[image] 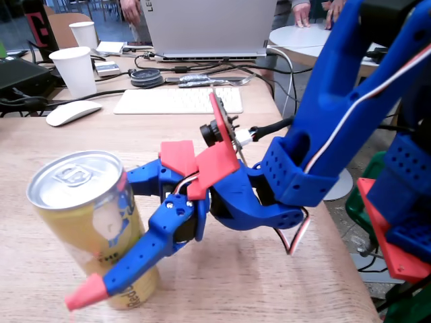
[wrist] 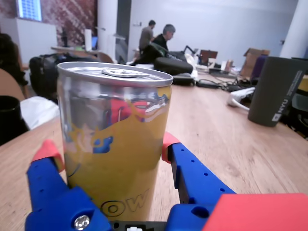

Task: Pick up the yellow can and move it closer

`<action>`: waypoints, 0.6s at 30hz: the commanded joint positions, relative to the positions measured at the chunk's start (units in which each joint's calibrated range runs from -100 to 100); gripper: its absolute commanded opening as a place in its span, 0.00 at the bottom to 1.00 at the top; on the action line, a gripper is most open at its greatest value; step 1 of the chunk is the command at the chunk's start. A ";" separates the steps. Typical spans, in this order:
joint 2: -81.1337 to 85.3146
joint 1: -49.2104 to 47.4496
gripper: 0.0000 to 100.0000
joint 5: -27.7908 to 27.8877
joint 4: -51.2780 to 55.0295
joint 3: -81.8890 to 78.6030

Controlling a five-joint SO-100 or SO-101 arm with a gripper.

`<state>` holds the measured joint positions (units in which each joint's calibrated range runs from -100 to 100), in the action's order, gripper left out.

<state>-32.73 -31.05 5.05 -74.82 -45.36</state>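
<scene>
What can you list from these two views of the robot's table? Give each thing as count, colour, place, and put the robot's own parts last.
yellow can: one, yellow with silver top, tilted at front left of the fixed view, between the fingers.
paper cups: two, white, back left.
computer mouse: one, white, in front of the nearer cup.
keyboard: one, white, back centre.
laptop: one, grey, behind the keyboard.
table: one, light wood.
dark tumbler: one, dark grey, right side of the wrist view.
people: two, far background of the wrist view.
gripper: one, blue with red tips, fingers on both sides of the can.
</scene>
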 commanded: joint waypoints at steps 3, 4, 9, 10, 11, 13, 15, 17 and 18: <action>0.31 0.25 0.31 0.24 -0.38 2.36; 0.31 0.25 0.28 0.24 -0.38 2.08; 0.31 0.25 0.22 0.24 -1.12 1.61; 0.31 0.25 0.22 0.24 -1.12 1.61; 0.31 0.25 0.22 0.24 -1.12 1.61; 0.31 0.25 0.22 0.24 -0.96 1.51; 0.31 0.25 0.22 0.24 -1.12 1.51; 0.40 0.25 0.22 0.20 -0.96 1.51; 0.91 0.25 0.22 0.20 -0.55 1.51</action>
<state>-32.73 -31.14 5.05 -75.07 -45.27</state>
